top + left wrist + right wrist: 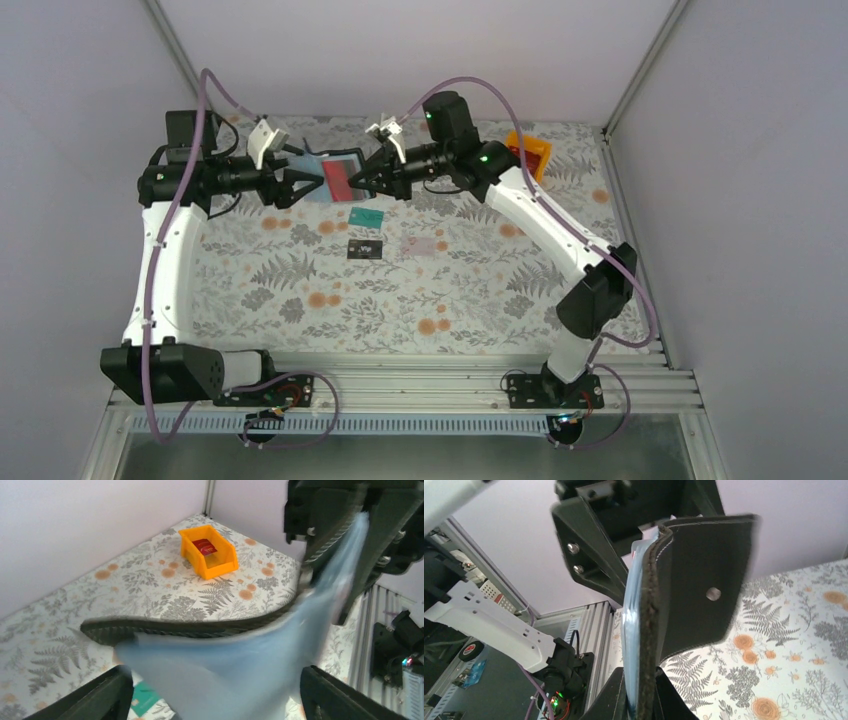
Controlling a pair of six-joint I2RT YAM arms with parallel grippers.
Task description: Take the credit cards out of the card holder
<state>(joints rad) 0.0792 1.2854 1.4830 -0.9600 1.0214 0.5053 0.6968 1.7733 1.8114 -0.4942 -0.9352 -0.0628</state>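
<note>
While the card holder (704, 595) is clamped aloft by the right tool (354, 183) so its sleeves (240, 675) are exposed, the left tool (298, 187) is held wide around them; three credit cards (367, 216) are spread on the surface (300, 290) beneath it.

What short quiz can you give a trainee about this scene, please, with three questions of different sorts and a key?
1. Count: how many cards lie loose on the table in the top view?
2. True or false: the right claw is shut on the card holder.
3. Choose: what lies in the orange bin? A) a red card B) a blue card C) nothing

Key:
1. Three: the teal card, the black card and the pink card.
2. True.
3. A.
</note>
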